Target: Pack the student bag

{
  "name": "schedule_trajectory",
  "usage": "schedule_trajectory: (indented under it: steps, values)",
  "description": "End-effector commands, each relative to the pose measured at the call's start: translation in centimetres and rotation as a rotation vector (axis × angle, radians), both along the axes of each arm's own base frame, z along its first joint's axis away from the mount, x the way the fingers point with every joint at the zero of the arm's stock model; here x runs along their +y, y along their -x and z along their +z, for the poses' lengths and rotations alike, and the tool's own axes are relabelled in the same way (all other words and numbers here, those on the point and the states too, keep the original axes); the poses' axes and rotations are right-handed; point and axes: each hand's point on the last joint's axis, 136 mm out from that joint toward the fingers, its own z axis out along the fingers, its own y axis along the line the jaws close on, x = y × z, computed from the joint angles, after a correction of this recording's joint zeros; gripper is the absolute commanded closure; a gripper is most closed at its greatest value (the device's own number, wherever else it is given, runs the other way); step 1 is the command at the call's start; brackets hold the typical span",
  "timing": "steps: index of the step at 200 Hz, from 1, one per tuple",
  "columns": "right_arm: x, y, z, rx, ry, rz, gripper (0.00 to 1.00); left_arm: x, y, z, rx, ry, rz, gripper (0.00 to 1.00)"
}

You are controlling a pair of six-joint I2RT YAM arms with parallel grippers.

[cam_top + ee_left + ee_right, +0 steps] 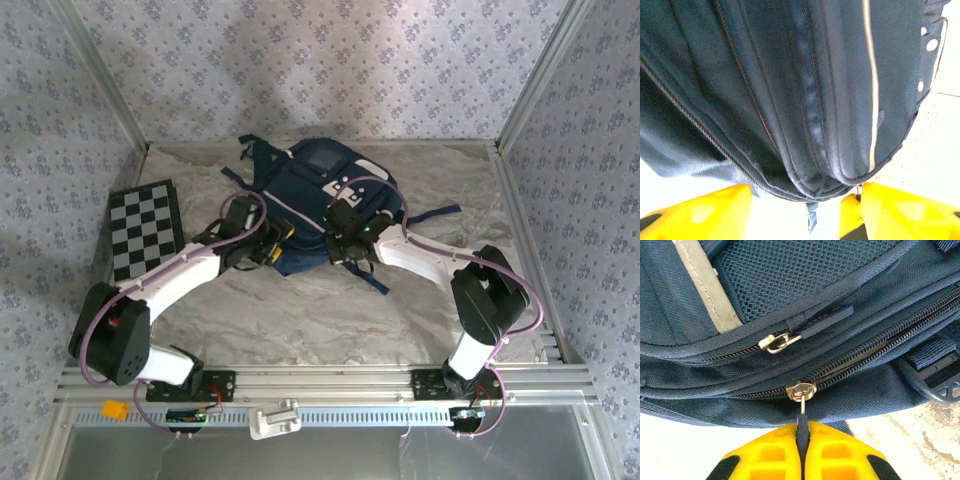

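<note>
R end effector (801,432) grips zip pull (801,416); L end effector (796,202) wide, student bag (790,90) edge.

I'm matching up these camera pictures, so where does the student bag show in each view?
Top external: the student bag sits at centre, slightly above the middle.
Left wrist: it spans the upper and middle part, its edge low centre.
Right wrist: its zippered side runs across the upper two thirds.
Shared landmark: the pale stripe, in both wrist views.

Right of checkerboard (146,230), student bag (305,185)
</note>
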Motion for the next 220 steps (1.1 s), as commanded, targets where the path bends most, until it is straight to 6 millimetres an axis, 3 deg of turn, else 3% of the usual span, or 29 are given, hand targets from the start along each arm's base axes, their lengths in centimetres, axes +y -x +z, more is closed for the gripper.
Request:
schedule_trajectory:
  steps: [1,33,77,96,107,135,165,176,195,220]
  values:
    - [0.1,-0.2,1.6,-0.029,-0.02,-0.019,1.0,-0.3,-0.3,-1.2,0.052,0.033,0.147,0.42]
    - [0.6,-0.3,1.6,-0.042,-0.036,-0.007,1.0,-2.2,-2.0,-1.0,0.034,0.096,0.171,0.46]
    - [1.0,-0.3,1.2,-0.061,-0.013,-0.015,1.0,-2.3,-2.5,-2.4,0.071,-0.001,0.223,0.51]
    - [-0.2,-0.5,1.2,-0.064,0.023,-0.047,1.0,-0.9,-2.1,-3.9,0.093,-0.051,0.256,0.62]
    - [-1.8,-0.1,-0.1,-0.044,0.075,-0.061,1.0,0.2,-1.7,-4.6,0.1,-0.078,0.276,0.62]
    - [-5.1,-1.0,-0.5,-0.047,0.171,-0.105,1.0,4.7,-0.6,-6.2,0.139,-0.182,0.322,0.61]
    - [-7.3,-2.7,-0.8,-0.038,0.178,-0.128,1.0,9.0,-0.4,-7.8,0.208,-0.248,0.328,0.6]
    - [-7.3,-3.2,-0.6,-0.04,0.175,-0.118,1.0,10.0,-0.8,-7.8,0.194,-0.257,0.329,0.59]
    - [-5.6,-3.2,-0.3,-0.049,0.144,-0.04,1.0,10.6,-1.6,-8.1,0.205,-0.275,0.306,0.59]
    - [-7.3,-4.2,0.3,-0.048,0.209,-0.122,1.0,11.5,-2.1,-9.0,0.234,-0.303,0.306,0.6]
